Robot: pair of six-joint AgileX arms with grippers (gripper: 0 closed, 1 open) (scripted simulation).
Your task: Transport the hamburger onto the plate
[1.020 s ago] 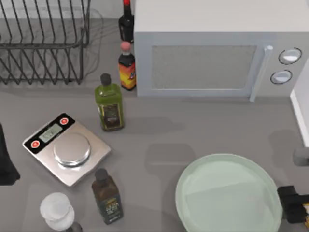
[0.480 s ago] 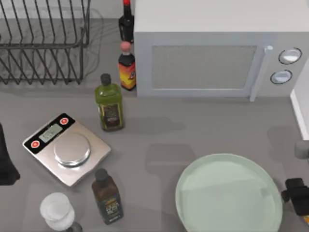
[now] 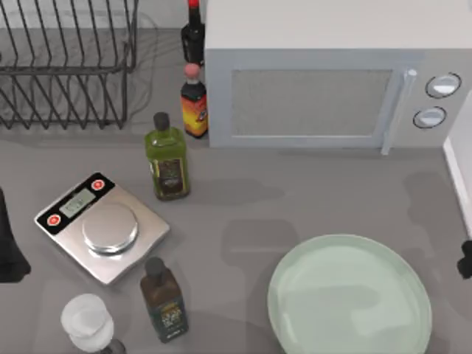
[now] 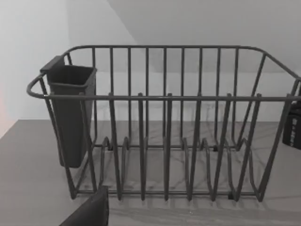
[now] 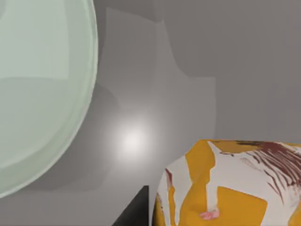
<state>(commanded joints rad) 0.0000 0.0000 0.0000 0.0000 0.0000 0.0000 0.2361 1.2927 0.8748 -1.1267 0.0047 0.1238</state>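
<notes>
The hamburger (image 5: 230, 188), lumpy with orange-yellow and cream-white patches, sits close under the right wrist camera. One dark finger (image 5: 134, 212) of my right gripper presses against its side, so the gripper looks shut on it. The grey table lies below. The pale mint-green plate (image 3: 350, 295) lies at the front right of the table, and its rim (image 5: 89, 70) curves beside the hamburger, apart from it. A dark bit of my right arm (image 3: 466, 259) shows at the table's right edge, just right of the plate. My left arm (image 3: 7, 251) stays parked at the left edge, its gripper open.
A microwave (image 3: 324, 88) stands at the back, with a dish rack (image 3: 66, 66) at the back left. Sauce bottles (image 3: 194, 103), an olive-oil bottle (image 3: 168, 158), a kitchen scale (image 3: 103, 228), a dark bottle (image 3: 164, 301) and a glass (image 3: 87, 323) occupy the left half.
My right arm has slid from the plate's front-right rim toward the table's right edge and farther back. The orange speck beside it has left the top view.
</notes>
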